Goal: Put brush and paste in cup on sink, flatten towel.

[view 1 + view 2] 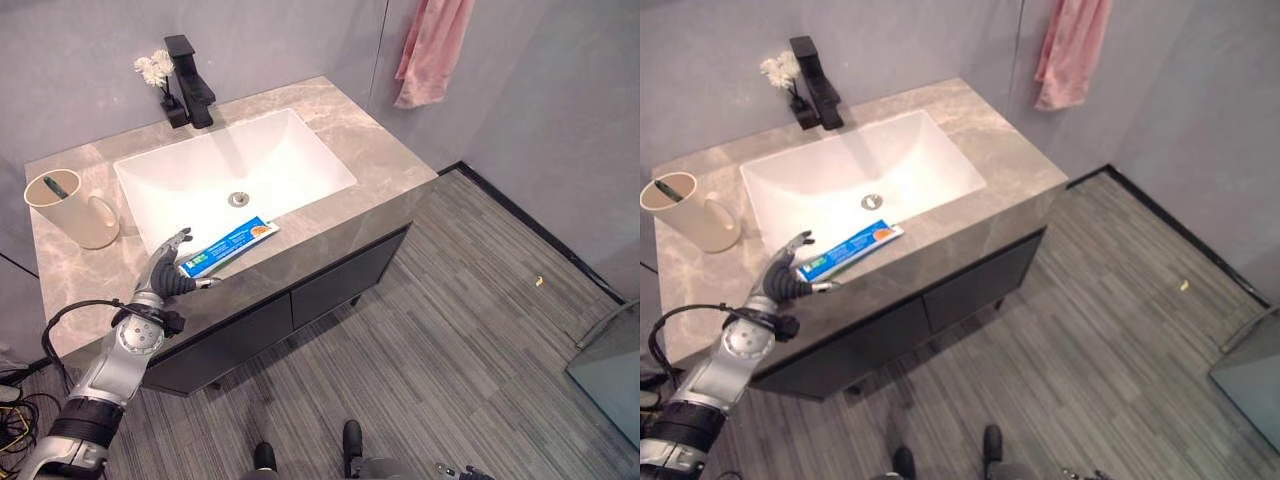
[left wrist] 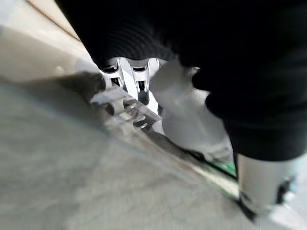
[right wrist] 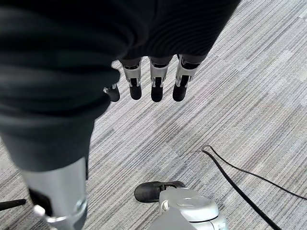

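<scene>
Fingers [image 1: 178, 240] of the left hand [image 1: 166, 272] are spread and fairly straight, tips at the near end of the toothpaste tube [image 1: 228, 245]; from the wrist view I cannot tell whether the thumb has it pinched, so I would call the hand open and just touching. The tube lies flat on the front lip of the table [image 1: 350, 215], right along the basin [image 1: 235, 170] edge, its far end pointing to the right. The cup [image 1: 68, 208] stands well apart on the left of the table, with what looks like the brush [image 1: 56, 186] already inside. The pink towel [image 1: 433, 50] hangs bunched on the wall behind. The right hand [image 3: 144, 81] dangles over the floor, fingers relaxed and holding nothing.

The risk, as I see it, is that the tube is thin and flat on a slick stone top: a shallow pinch could shove it sideways into the basin or off the front edge to the floor. A loose hold could also drop it on the carry to the cup.
</scene>
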Robot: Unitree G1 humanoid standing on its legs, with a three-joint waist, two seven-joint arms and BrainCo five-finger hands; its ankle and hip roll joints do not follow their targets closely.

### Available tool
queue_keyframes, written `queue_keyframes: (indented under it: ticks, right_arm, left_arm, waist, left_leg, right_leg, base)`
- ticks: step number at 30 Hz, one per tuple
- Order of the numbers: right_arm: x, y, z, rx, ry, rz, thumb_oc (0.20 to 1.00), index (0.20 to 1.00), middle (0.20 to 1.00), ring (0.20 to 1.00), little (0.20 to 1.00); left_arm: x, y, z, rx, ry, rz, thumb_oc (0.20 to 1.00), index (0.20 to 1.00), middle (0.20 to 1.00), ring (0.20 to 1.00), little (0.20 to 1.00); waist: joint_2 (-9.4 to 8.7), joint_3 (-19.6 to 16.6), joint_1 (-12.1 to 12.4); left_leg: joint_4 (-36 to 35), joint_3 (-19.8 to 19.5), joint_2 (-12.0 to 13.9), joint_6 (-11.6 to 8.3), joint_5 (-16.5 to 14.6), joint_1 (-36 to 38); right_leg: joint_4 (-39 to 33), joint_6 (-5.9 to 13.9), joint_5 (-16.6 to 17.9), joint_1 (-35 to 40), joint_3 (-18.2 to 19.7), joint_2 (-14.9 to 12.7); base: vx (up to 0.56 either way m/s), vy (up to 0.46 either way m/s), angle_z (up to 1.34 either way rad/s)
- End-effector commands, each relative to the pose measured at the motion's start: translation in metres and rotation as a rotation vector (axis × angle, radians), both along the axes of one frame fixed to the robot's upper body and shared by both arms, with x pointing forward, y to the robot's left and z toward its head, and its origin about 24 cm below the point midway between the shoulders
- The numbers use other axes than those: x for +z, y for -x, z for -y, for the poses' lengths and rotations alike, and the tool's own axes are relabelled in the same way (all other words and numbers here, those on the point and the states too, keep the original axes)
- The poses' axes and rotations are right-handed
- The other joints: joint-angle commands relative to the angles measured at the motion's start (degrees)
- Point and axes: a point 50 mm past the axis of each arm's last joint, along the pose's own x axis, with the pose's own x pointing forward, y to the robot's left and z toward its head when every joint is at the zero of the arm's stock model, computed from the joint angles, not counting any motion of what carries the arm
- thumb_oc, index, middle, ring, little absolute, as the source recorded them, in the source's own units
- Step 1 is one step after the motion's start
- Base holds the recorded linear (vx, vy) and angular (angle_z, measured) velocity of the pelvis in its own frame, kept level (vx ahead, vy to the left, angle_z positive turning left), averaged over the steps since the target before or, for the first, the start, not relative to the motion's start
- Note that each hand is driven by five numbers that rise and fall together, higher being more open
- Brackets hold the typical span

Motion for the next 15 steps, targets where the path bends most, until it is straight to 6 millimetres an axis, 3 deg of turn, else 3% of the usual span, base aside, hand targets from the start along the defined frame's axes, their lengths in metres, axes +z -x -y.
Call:
queue_keyframes:
  ticks: [1,15]
  right_arm:
    - [0.002,-0.015,-0.002,0.067,0.017,0.015,1.000,1.000,1.000,1.000,1.000]
    - [0.001,-0.012,-0.001,0.070,0.019,0.000,1.000,1.000,1.000,1.000,1.000]
  left_arm:
    - [0.040,-0.021,-0.019,0.065,-0.116,0.097,0.200,0.200,0.200,0.200,0.200]
    - [0.033,-0.022,-0.007,0.020,-0.067,0.086,0.200,0.200,0.200,0.200,0.200]
  waist:
    - [-1.76,1.35,-1.93]
    - [-1.72,1.51,-1.78]
  left_leg:
    - [0.58,-4.03,1.82,-1.69,-6.83,0.89]
    - [0.58,-5.07,1.82,-1.70,-6.38,-0.29]
  right_leg:
    - [0.53,8.42,-4.90,1.89,-4.53,-6.91]
    - [0.53,8.10,-5.07,1.52,-5.06,-6.86]
  base:
    - [0.00,0.000,0.00]
    - [0.00,-0.001,-0.01]
